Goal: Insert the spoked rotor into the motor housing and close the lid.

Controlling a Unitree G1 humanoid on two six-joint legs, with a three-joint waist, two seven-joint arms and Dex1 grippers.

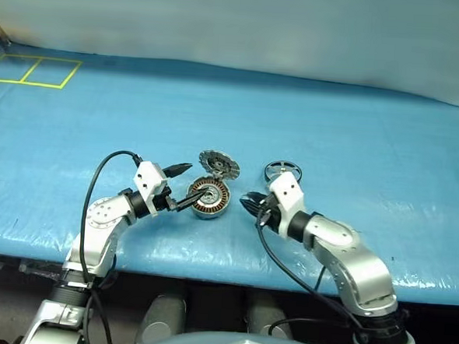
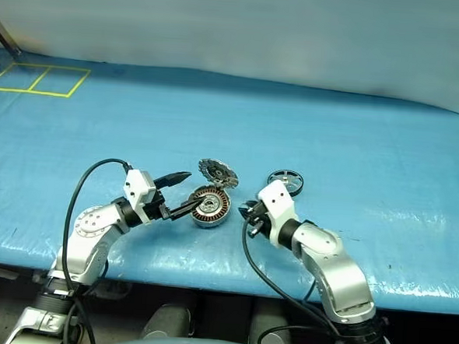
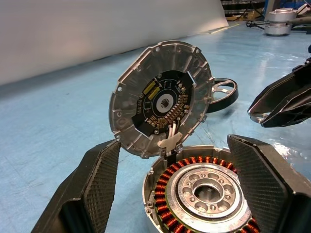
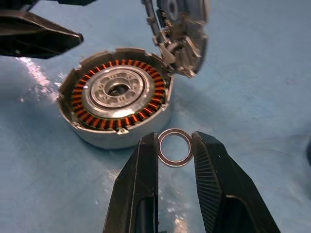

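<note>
Because the blue-covered counter [image 1: 356,133] carried every part within easy reach of both arms, the work sat close to its near edge. The left jaws stood wide open and held nothing. One finger reached over the open motor housing [image 1: 210,199], the other stood off its far left side. My reading was that they waited there to brace the case for an insertion. Whether either pad touched the housing wall could not be made out.

The housing lay flat, its copper windings and bare centre bore facing up, so nothing had yet been seated in it. The lid [image 1: 218,164] stood upright on its hinge at the far side of the housing with its dark inner face towards the robot. That left the mouth of the case open.

The spoked rotor [image 2: 285,181] lay flat on the counter beyond the right jaws, near the housing but apart from it and untouched. From the left wrist, the raised lid cut off part of its rim.

The right jaws hung just beside the housing on its near right side. They were closed almost together on a thin ring [image 4: 167,160], which sat pinched between the fingertips. My guess was that this small piece had to go somewhere before the rotor could be fetched. Where the ring belonged could not be told, and from the head views it was too small to find.
</note>
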